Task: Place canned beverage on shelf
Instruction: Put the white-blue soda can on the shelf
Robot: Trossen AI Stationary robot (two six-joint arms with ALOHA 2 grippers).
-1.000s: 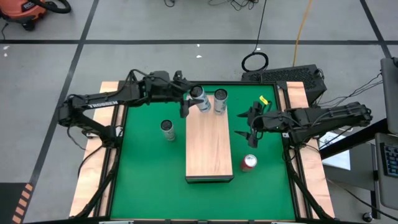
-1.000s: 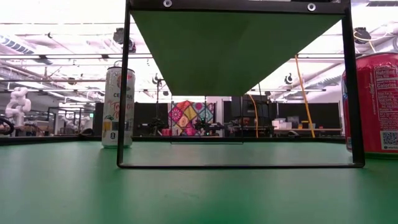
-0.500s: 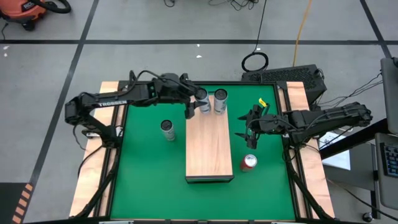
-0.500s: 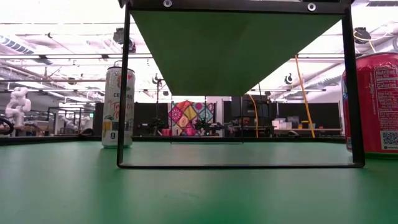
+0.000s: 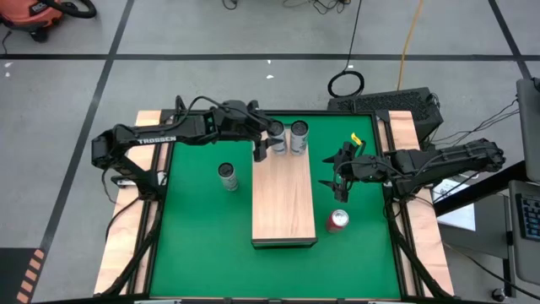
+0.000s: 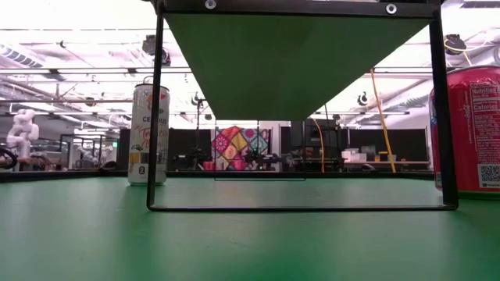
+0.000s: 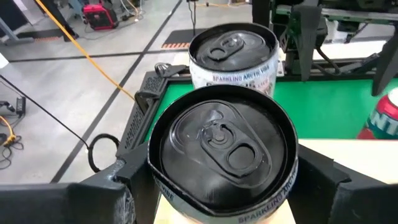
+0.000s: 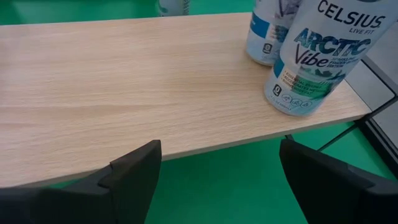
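Since a second ago my left gripper point(image 5: 267, 140) has carried its can point(image 5: 276, 135) inward, from the shelf's far left corner to a spot just beside the second can point(image 5: 299, 137). The right arm has scarcely shifted.

The shelf point(image 5: 283, 203) is a long light-wood board raised on a black metal frame over the middle of the green tabletop point(image 5: 202, 236). Both tall silver cans stand upright at its 12 o'clock end, close together, mine on the left. Off the board, a third silver can point(image 5: 228, 176) stands on the tabletop at about 9 o'clock from the shelf's middle, and a red can point(image 5: 337, 220) stands at about 4 o'clock, near the board's right edge. A small yellow tag is fixed to my right gripper.

In my left wrist view the can point(image 7: 222, 146) fills the space between my fingers point(image 7: 115, 193), one on either flank, with the second can point(image 7: 233, 55) just behind it. I cannot tell whether the fingers press the can or stand a little off it.

My right gripper point(image 5: 341, 178) waits beside the shelf's right edge at 3 o'clock, fingers point(image 8: 134, 168) spread wide apart and holding nothing.
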